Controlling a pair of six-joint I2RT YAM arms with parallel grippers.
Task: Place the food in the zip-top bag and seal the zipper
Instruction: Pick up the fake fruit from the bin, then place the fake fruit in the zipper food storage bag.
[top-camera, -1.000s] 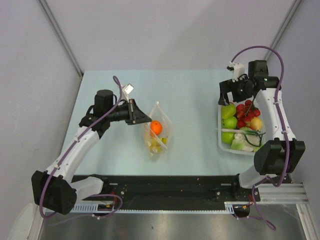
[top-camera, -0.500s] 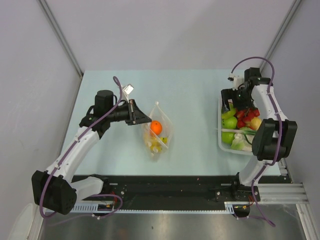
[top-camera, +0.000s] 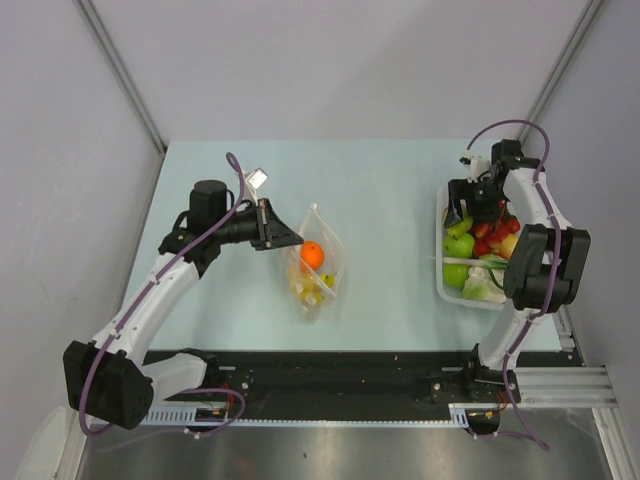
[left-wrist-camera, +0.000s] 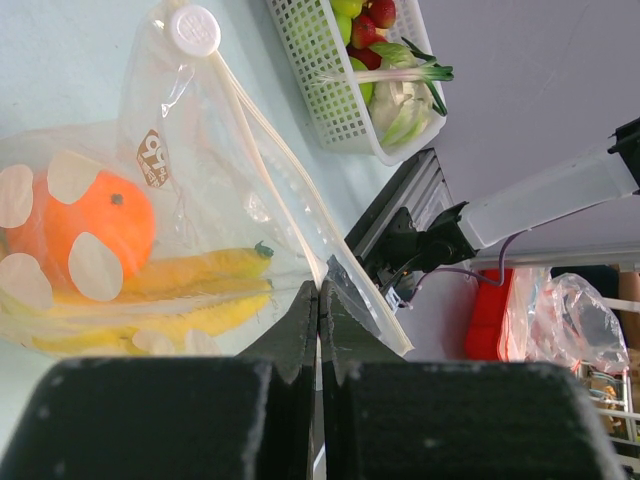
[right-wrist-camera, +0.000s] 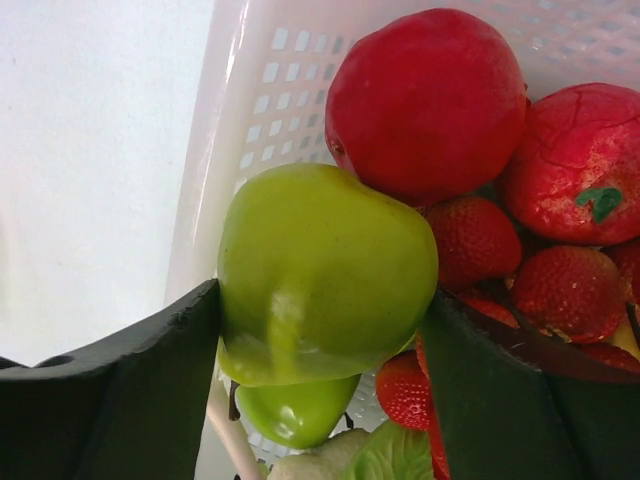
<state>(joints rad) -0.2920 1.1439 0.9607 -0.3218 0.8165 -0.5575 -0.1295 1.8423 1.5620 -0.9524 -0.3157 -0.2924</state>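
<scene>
While my left end effector (left-wrist-camera: 318, 300) pinches the mouth edge of the clear, floppy, white-dotted zip-top bag (top-camera: 320, 290), the filling is only partly done.
Inside the bag, which lies mid-way across the pale blue worktop (top-camera: 390, 200), I see a round orange toy fruit (left-wrist-camera: 95, 225) and yellow toy bananas (left-wrist-camera: 175, 290). Its thin whitish zipper strip (left-wrist-camera: 238, 115) gapes unsealed. My right end effector (right-wrist-camera: 322, 340) sits wide in the white slotted plastic basket (right-wrist-camera: 255, 90) at the worktop's right side. Its pads (right-wrist-camera: 150, 380) are against both flanks of a glossy green toy pear (right-wrist-camera: 320, 260), which is not yet lifted. Red toy tomatoes (right-wrist-camera: 430, 100), strawberries (right-wrist-camera: 550, 290) and leafy greens (left-wrist-camera: 400, 105) lie there too. I judge that most of the loading and all of the sealing are left.
</scene>
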